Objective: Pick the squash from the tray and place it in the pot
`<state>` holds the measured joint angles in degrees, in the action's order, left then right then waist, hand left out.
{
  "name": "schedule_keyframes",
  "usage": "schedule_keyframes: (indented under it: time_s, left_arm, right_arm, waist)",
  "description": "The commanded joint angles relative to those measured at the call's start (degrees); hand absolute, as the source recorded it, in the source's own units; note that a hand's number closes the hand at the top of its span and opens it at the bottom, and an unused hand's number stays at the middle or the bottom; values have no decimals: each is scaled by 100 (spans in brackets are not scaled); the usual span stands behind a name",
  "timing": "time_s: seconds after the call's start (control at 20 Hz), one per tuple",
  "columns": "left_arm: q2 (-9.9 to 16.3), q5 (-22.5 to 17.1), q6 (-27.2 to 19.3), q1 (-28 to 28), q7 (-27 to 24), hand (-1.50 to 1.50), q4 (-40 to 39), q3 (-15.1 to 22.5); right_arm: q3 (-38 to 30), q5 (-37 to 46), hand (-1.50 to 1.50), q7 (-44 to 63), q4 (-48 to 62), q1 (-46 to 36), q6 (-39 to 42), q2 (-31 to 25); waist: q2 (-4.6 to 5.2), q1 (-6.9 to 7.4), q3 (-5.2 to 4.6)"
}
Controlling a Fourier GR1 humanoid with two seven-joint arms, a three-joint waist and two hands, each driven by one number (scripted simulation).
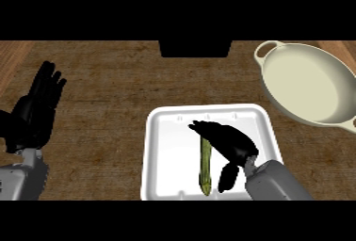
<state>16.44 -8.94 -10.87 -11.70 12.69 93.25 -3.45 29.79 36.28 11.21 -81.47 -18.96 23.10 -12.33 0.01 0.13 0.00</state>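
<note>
The squash (206, 162), a thin green-yellow strip, lies in the white tray (167, 141) near the worktop's front edge, its long axis running from front to back, one end toward the front rim of the tray and the other hidden under the right hand (226, 139). That hand reaches over the tray from the front right, its fingers stretched low across the far end of the squash and its thumb hanging beside the near end; the fingers look spread rather than closed, so the squash appears not yet held. The step in hand seems to be the grasp: it would go best if fingers and thumb closed across the narrow width of the squash, near its middle, so that it lifts level and does not swing. The cream pot (306, 82) stands at the worktop's back right corner, well apart from the tray, its mouth open upward. The left hand (38, 106) rests open, fingers up, at the left edge.
</note>
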Motion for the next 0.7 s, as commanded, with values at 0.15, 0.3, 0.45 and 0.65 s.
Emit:
schedule_keyframes:
  time_s: [0.15,0.3,0.45,0.65]
  left_arm:
    - [-265,341,61,179,-86,0,118,83]
    - [-209,94,231,99,98,0,146,-206]
    - [-304,328,110,231,116,0,297,-82]
    - [-219,158,375,34,-136,0,-128,-285]
  right_arm:
    - [-59,710,-150,-134,367,240,-137,349]
    - [-351,844,-150,-412,803,47,-161,415]
    - [-453,1023,-150,-600,1567,-224,-454,730]
    - [194,1387,150,-1085,1031,189,-321,416]
  waist:
    - [-3,-7,0]
    - [0,3,0]
    - [2,22,1]
    - [2,-4,-1]
